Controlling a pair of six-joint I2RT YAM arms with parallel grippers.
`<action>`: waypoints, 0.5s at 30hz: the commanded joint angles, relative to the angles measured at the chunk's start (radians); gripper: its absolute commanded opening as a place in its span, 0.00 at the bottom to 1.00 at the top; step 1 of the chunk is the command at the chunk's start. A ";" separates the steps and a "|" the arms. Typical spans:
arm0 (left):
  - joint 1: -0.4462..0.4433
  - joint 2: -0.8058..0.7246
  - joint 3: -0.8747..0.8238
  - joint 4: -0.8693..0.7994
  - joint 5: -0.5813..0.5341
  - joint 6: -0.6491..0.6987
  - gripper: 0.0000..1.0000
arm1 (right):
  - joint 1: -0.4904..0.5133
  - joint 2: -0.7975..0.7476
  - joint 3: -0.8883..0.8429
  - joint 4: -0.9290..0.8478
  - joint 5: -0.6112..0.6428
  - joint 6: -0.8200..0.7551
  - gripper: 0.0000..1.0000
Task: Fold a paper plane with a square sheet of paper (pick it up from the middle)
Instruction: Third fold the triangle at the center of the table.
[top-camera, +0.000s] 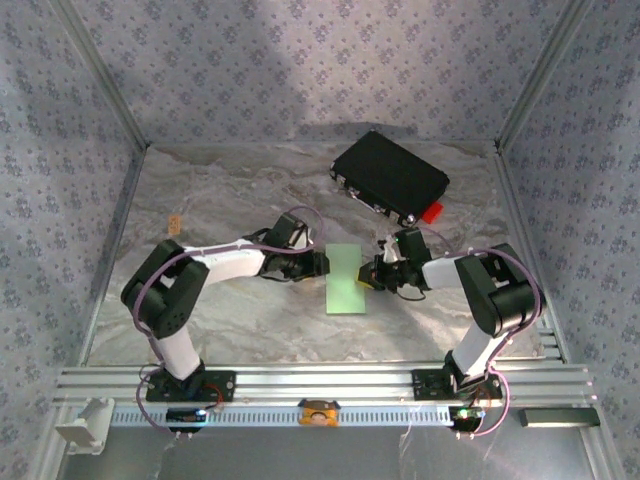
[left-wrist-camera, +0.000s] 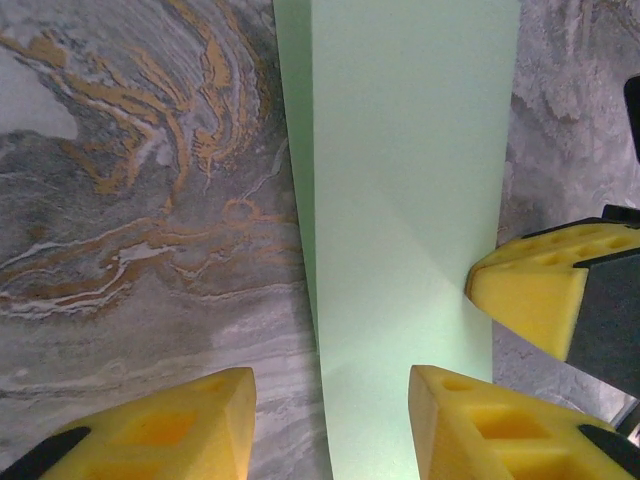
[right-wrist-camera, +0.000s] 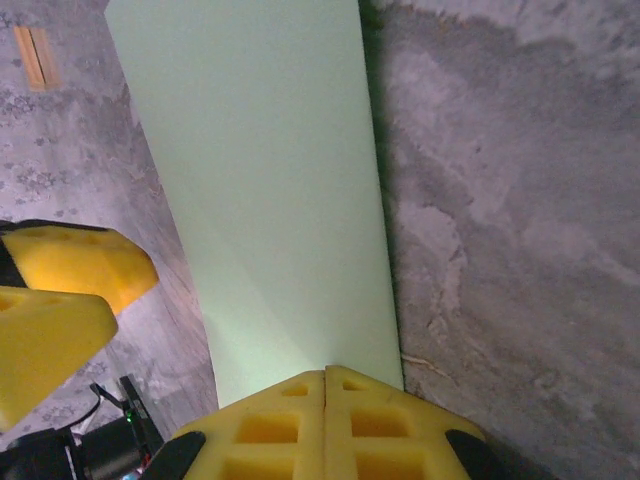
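Grey marbled tabletop (top-camera: 250, 180), floral-patterned walls (top-camera: 300, 60). The pale green square sheet of paper (top-camera: 345, 278) lies flat, folded narrow, with a diagonal crease. Left gripper (left-wrist-camera: 330, 420) spread apart; right gripper (right-wrist-camera: 326, 385) pressed together at its edge.

Plain pale green square sheet of paper (top-camera: 345, 279), grey marbled desk (top-camera: 230, 190) with ochre and white veins, black case (top-camera: 390, 172), red tab (top-camera: 432, 211), bright yellow fingers (left-wrist-camera: 175, 425), grey-lilac walls (top-camera: 300, 60) with a repeating floral print

Folded square sheet of paper (left-wrist-camera: 410, 200) on marble table (left-wrist-camera: 130, 250), left hand (left-wrist-camera: 330, 405) spread astride edge
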 joint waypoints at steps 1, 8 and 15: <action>0.002 0.033 0.037 0.030 0.052 -0.023 0.41 | 0.000 0.047 -0.030 -0.048 0.069 0.018 0.04; 0.000 0.069 0.034 0.066 0.078 -0.057 0.36 | -0.004 0.053 -0.030 -0.062 0.086 0.015 0.04; 0.000 0.096 0.035 0.083 0.093 -0.060 0.34 | -0.004 0.059 -0.032 -0.051 0.088 0.021 0.04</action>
